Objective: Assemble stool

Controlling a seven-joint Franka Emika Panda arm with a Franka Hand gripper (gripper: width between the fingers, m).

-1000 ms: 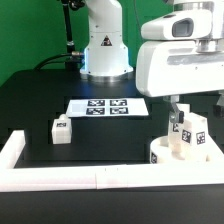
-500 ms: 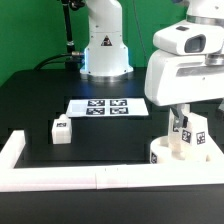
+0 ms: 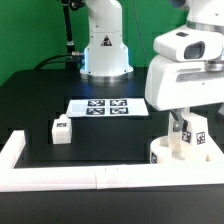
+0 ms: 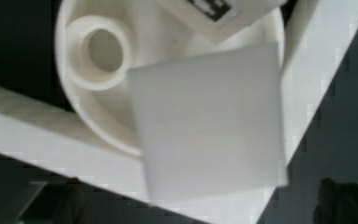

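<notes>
**Exterior view.** My claw [image 3: 177, 119] hangs at 3 o'clock of the frame, fingertips just above the round seat [image 3: 160, 153]. The seat lies at 4 o'clock on the black table [image 3: 40, 100], just beside the white border rail [image 3: 80, 178]. Two tagged legs appear to stand upright on the seat: the nearer leg [image 3: 184, 140] directly under my fingers, and the second leg [image 3: 202, 138] just beside it at its 9 o'clock. A loose leg [image 3: 61, 131] lies well apart at 9 o'clock, with the marker board [image 3: 103, 106] at its 1 o'clock.

**Wrist view.** The nearer leg fills the middle, blurred. One open socket hole [image 4: 101, 48] shows in the seat. My claw stands wide, not gripping the leg.
</notes>
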